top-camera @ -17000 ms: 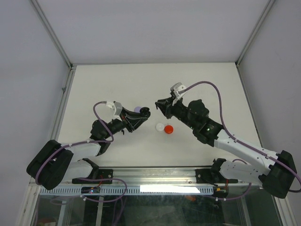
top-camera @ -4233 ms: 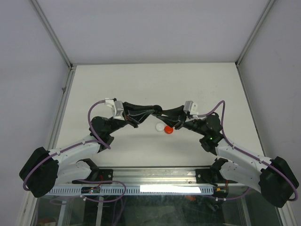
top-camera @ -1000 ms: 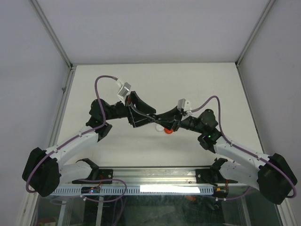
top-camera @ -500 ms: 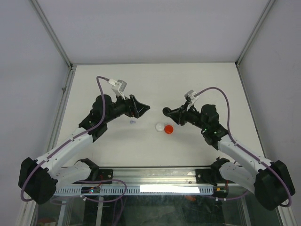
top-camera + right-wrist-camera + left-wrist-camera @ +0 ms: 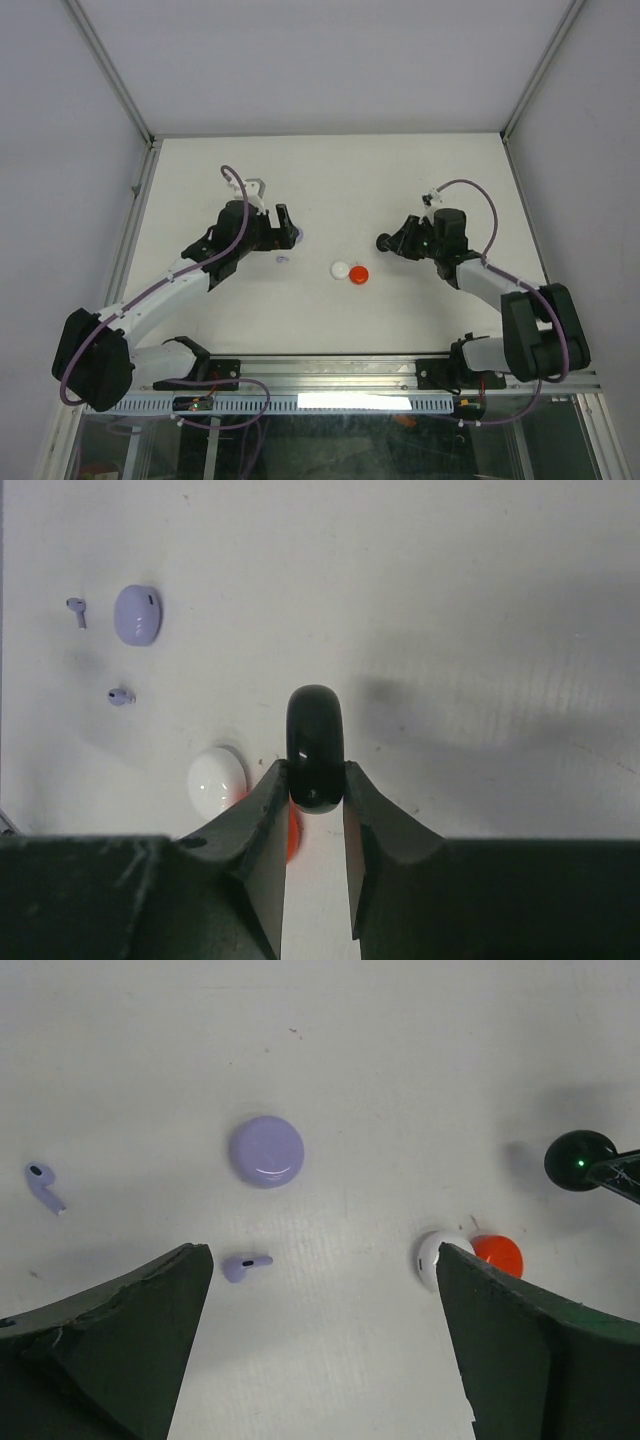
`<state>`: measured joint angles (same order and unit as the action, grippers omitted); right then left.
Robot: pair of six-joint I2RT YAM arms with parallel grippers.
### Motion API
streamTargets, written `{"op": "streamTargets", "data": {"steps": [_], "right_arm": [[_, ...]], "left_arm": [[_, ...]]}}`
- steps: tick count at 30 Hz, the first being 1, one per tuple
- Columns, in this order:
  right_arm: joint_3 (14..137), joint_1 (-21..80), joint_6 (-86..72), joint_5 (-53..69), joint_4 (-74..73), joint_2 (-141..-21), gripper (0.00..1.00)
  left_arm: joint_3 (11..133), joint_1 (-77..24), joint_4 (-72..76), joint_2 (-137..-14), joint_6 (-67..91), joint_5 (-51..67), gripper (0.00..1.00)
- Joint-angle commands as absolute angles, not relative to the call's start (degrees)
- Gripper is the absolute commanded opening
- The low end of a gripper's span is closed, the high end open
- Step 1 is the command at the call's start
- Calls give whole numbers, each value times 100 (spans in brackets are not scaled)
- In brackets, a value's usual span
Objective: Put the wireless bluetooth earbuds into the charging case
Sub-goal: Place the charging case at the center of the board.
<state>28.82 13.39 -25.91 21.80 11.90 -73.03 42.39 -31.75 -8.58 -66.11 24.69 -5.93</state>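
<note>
Starting on the left: the left gripper (image 5: pixel 322 1252) hangs over the tabletop (image 5: pixel 400 1040) with its fingers spread wide and nothing between them. My guess is it's lining up to drop onto the purple case; the near purple earbud (image 5: pixel 246 1265) lies just inside its left finger. The other purple earbud (image 5: pixel 42 1185) is further out to the left. Both are loose on the tabletop, neither in a case yet. The purple case (image 5: pixel 266 1150) sits flat just beyond the near one and looks shut, so it probably needs opening first. Moving right, the white case (image 5: pixel 433 1258) and red case (image 5: pixel 497 1254) sit side by side, touching. On the far right, the right gripper (image 5: pixel 315 772) is pinching the black case (image 5: pixel 315 725) edge-on, seemingly up off the tabletop. I'd say that's to set it down and let go.
</note>
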Motion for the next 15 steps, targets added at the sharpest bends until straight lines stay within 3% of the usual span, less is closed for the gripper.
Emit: {"op": "streamTargets", "data": {"steps": [1, 7, 15], "right_arm": [[3249, 1173, -3171, 2765, 1538, -7936, 0], [3305, 1178, -3541, 3219, 1985, -8719, 6], [3382, 1178, -3386, 3155, 1594, -8994, 27]], "left_arm": [[4464, -3068, -817, -6925, 2483, -915, 99], [4737, -3059, -830, -7597, 2399, -1026, 96], [5575, -3058, -1260, -8837, 2034, -1281, 93]]}}
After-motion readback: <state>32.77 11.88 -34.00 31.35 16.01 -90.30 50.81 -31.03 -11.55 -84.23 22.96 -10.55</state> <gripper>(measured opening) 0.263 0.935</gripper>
